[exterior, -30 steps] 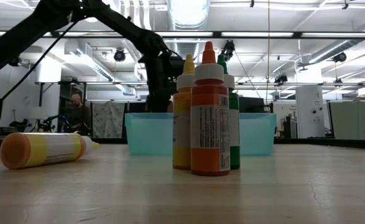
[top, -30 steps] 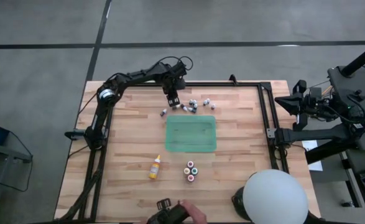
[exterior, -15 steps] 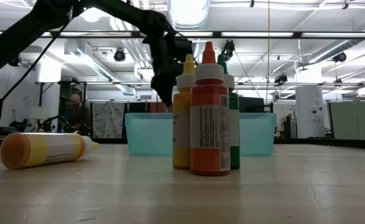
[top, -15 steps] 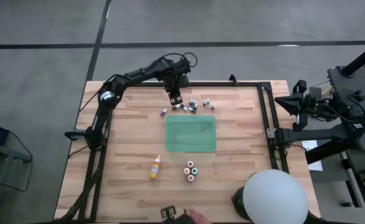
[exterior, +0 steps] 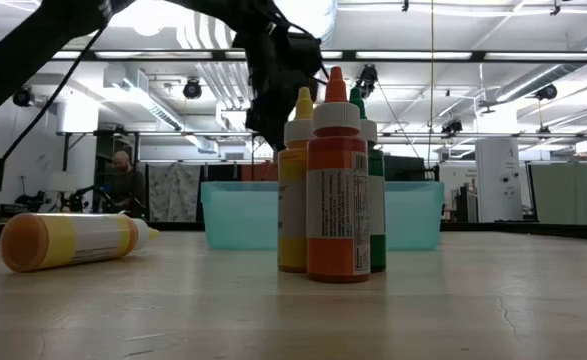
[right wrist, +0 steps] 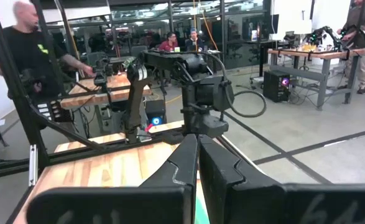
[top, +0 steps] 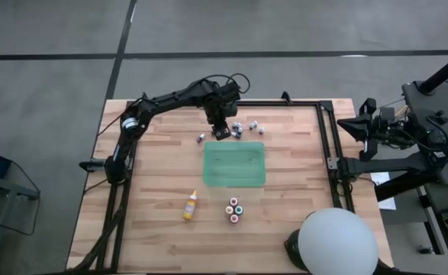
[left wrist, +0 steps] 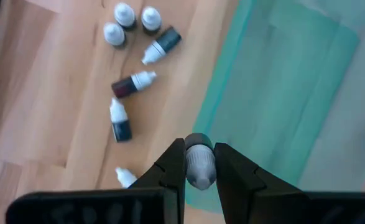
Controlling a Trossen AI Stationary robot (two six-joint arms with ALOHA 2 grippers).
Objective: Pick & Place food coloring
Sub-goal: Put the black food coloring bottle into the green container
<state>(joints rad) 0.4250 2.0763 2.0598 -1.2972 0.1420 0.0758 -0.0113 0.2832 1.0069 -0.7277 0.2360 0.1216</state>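
Food coloring bottles sit in several groups around the green bin [top: 234, 164] at the middle of the bench [top: 155, 198]. Left of the bin's near corner, a taller yellow-orange dropper bottle [top: 190, 205] lies on its side. Just beyond the bin's far edge, tiny pale-capped bottles [top: 243, 128] lie scattered, some upright, some tipped over, with one lone small bottle [top: 201, 138] off to their left. In front of the bin stands a tight cluster of colour-topped bottles [top: 235, 209], red, green and white from above; from bench height they read as orange, yellow and green squeeze bottles with pointed tips.

The left hand [top: 222, 131] hangs over the scattered group at the bin's far left corner, and has shifted a little to the right and toward the bin compared with a second ago. It has also risen, standing higher above the bin in the low view than before. Its fingers [left wrist: 171, 167] are clamped on one tiny bottle with a pale grey cap [left wrist: 199, 167], held over the bin's edge.

The person's hand seen a second ago at the bench's near edge is gone.

Far to the right of the bin, off the bench, the right hand [right wrist: 198, 160] waits with its fingers pressed together, holding nothing.
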